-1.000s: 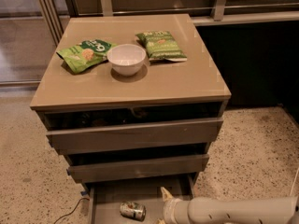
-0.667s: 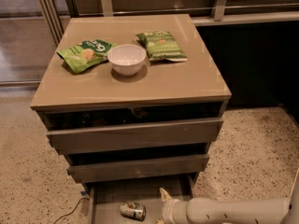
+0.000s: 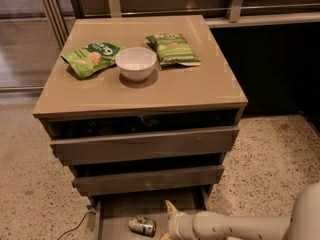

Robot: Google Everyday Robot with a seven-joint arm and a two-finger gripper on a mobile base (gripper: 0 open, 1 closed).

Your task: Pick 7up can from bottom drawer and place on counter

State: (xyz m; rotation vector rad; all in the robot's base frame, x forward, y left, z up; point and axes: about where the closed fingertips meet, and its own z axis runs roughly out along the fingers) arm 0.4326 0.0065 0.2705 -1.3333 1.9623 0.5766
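Note:
The 7up can (image 3: 142, 225) lies on its side on the grey floor of the open bottom drawer (image 3: 122, 207). My gripper (image 3: 167, 223) reaches into the drawer from the right, just to the right of the can and not touching it. Its fingers are spread. One pale fingertip (image 3: 171, 207) points up and left, and the other sits at the frame's lower edge. The white arm (image 3: 235, 226) runs off to the lower right. The taupe counter (image 3: 150, 91) tops the cabinet above.
On the counter are a white bowl (image 3: 135, 62) and two flat green snack bags (image 3: 92, 58) (image 3: 173, 49). The two wider drawers (image 3: 145, 144) overhang the bottom drawer. A cable (image 3: 75, 227) lies on the speckled floor at the left. A dark wall stands at the right.
My gripper has edged slightly left toward the can. The can has not moved.

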